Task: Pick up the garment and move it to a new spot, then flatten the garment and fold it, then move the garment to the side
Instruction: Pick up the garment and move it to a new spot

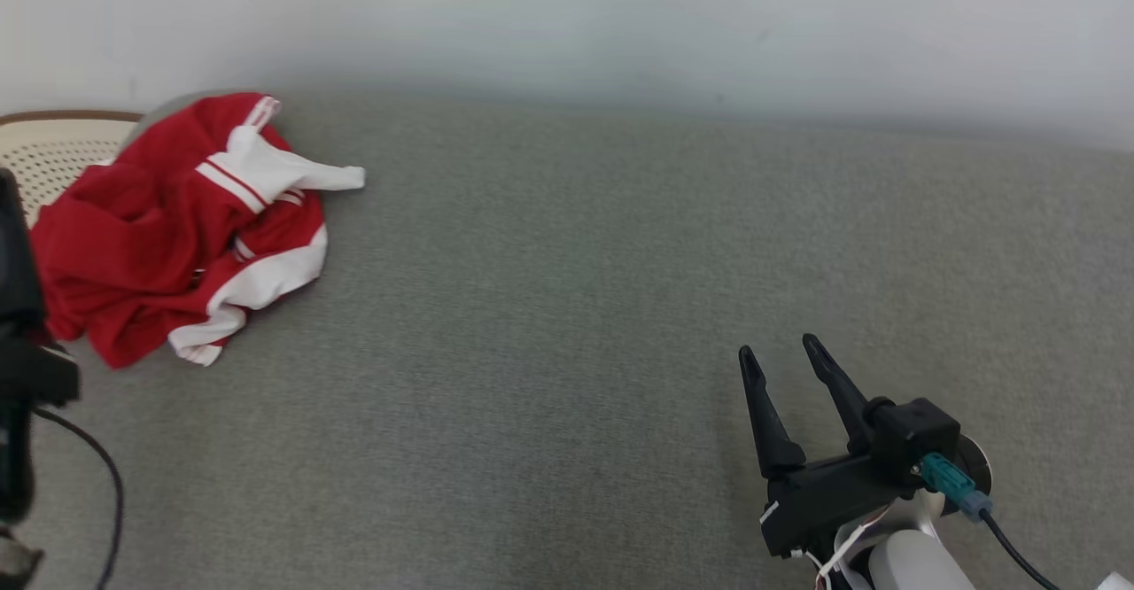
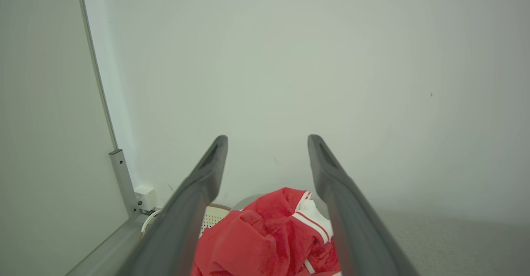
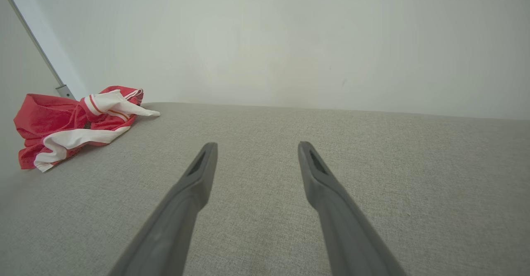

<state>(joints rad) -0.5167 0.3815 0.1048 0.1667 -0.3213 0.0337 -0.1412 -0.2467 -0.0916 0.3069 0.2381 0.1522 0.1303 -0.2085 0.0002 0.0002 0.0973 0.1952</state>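
Crumpled red garment with white striped trim (image 1: 168, 236) lies bunched at the far left corner of the grey woven-fabric surface (image 1: 567, 306), its back edge lapping over a cream perforated basket-like object (image 1: 53, 151); not yet picked up. Left gripper (image 2: 267, 143) points forward, well above the table and short of the heap, with fingers spread and nothing between them, probably lined up for the first grasp, being the nearer arm. Right gripper (image 1: 779, 346), likewise spread and empty, sits low over bare fabric well apart from the garment, which leaves the middle free as a laying-out spot.
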